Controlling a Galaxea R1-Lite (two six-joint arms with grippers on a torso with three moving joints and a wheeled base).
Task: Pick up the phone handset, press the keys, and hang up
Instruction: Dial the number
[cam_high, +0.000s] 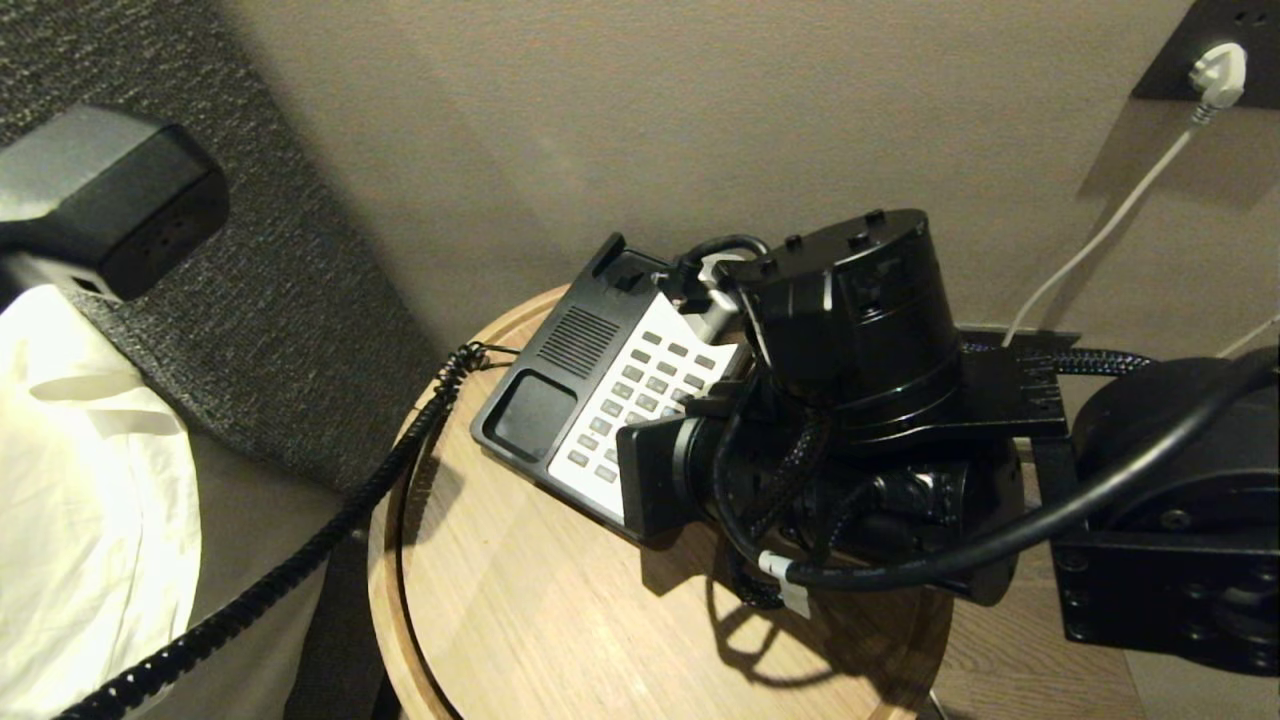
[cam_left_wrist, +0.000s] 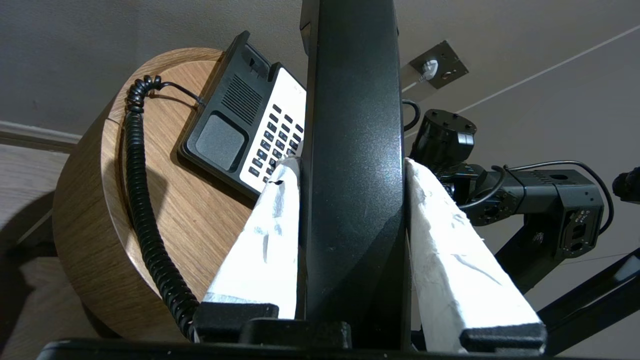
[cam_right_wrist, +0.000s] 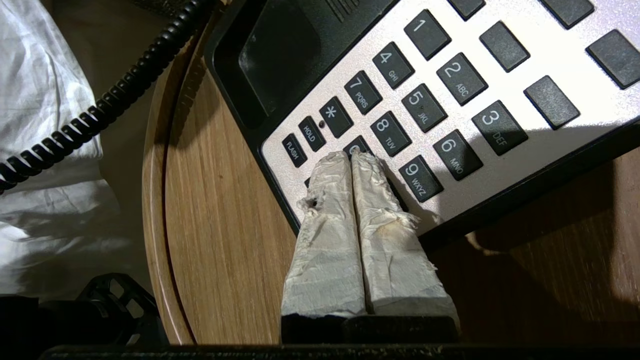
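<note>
Matte-black plastic, the phone handset (cam_left_wrist: 352, 150) stands clamped between the left gripper's (cam_left_wrist: 352, 167) two white-wrapped fingers (cam_left_wrist: 270, 235), raised off the phone base and held out to the left of the round wooden table (cam_high: 560, 610); in the head view only one blocky end (cam_high: 110, 195) shows, at the far left. Its black coiled cord (cam_high: 300, 560) runs from the left side of the phone base (cam_high: 560, 385) over the table's left rim and down toward the near left, passing a white cloth (cam_high: 90, 500).

On the base, the handset cradle with its speaker grille lies bare along the left, and the white keypad panel (cam_right_wrist: 500, 60) fills the right. The right gripper (cam_right_wrist: 352, 155) comes in from the right over the table, its wrapped fingers pressed together with no gap, their tips on the lowest row of the keypad, covering the key (cam_right_wrist: 356, 144) just below the 8, between the star key and the 9.

Farther right, on the far wall, a white plug (cam_high: 1220, 75) sits in a dark socket plate, its white cable trailing down.
</note>
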